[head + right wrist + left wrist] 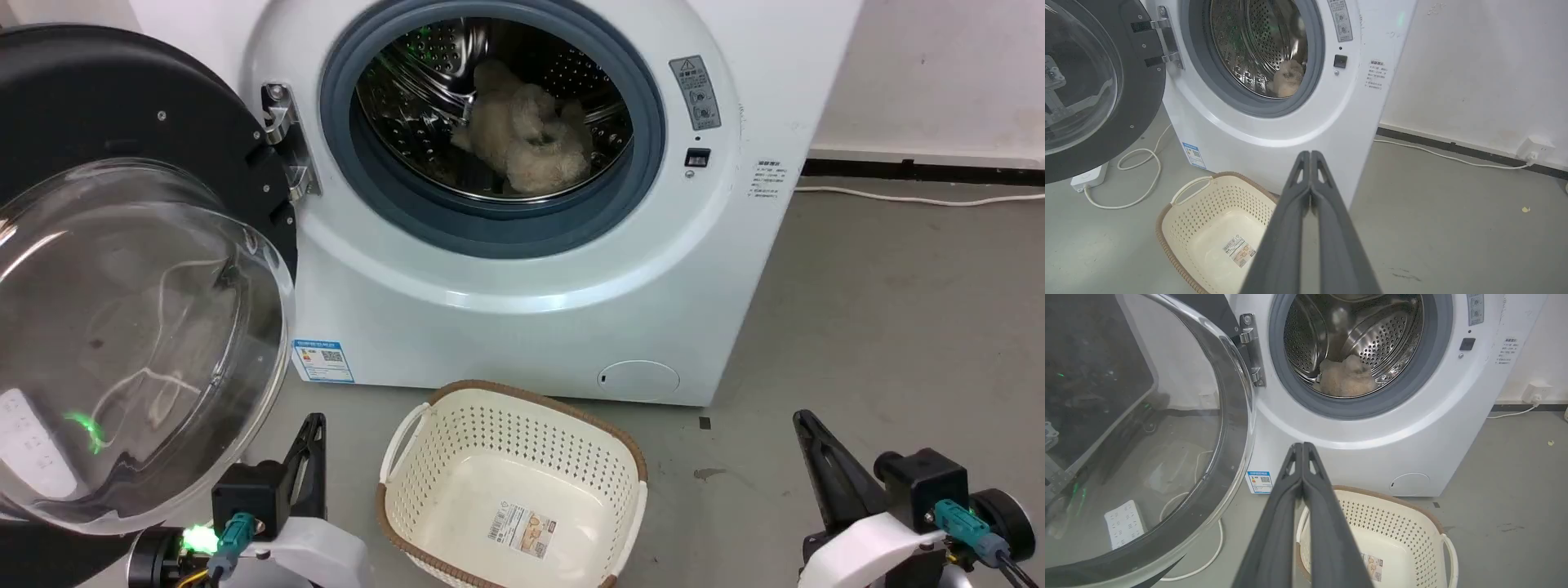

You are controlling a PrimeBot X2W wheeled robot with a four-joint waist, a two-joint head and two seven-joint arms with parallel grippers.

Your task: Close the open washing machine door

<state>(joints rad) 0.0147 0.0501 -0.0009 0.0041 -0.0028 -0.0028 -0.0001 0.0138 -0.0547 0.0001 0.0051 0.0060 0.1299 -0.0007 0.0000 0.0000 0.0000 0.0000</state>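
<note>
The white washing machine (506, 327) (1372, 449) (1274, 134) stands ahead with its drum open and a beige fluffy item (531, 135) inside. Its door (122, 327) (1139, 428) (1098, 90), a black ring around a bulging glass bowl, hangs swung wide open on the left, hinged at a metal bracket (286, 139). My left gripper (314, 425) (1303, 446) is shut, low at the door's lower right edge, apart from it. My right gripper (804, 420) (1310, 154) is shut too, low on the right above the floor, holding nothing.
A cream perforated laundry basket (441, 490) (1412, 522) (1180, 216) sits on the grey floor right in front of the machine, between my arms. A white cable and power strip (1088, 179) lie under the door. A cable (898, 196) runs along the wall at right.
</note>
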